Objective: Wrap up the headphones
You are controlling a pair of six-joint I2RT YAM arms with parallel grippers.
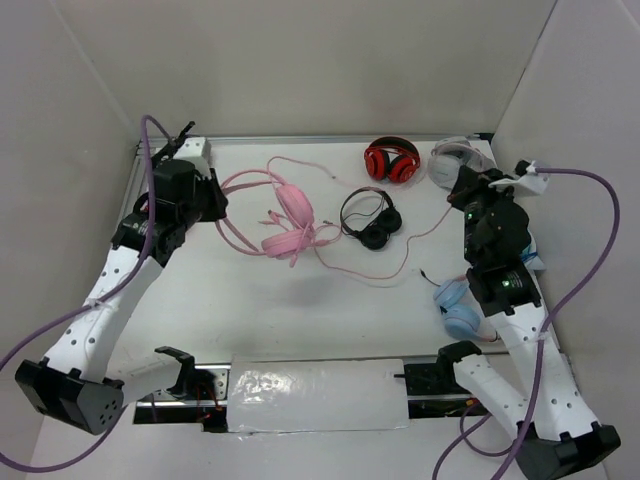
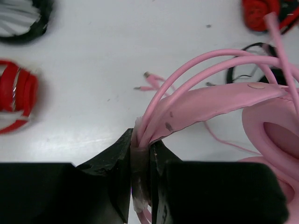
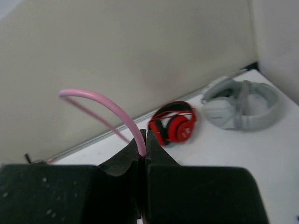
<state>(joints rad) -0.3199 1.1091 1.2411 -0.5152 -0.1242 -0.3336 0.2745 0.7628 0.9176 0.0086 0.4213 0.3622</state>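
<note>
Left end effector (image 2: 140, 156) grips headphones (image 2: 268, 123) by headband (image 2: 210, 100); right end effector (image 3: 143, 150) pinches cable (image 3: 105, 100).

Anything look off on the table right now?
Nothing damaged or spilled. The headphones hang with their cable trailing loose across the table, not wrapped. Left gripper pinches the headband wires; right gripper pinches the cable.

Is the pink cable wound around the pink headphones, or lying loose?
Loose: a long stretch of the cable trails across the table from the headphones to the right gripper, which pinches it.
</note>
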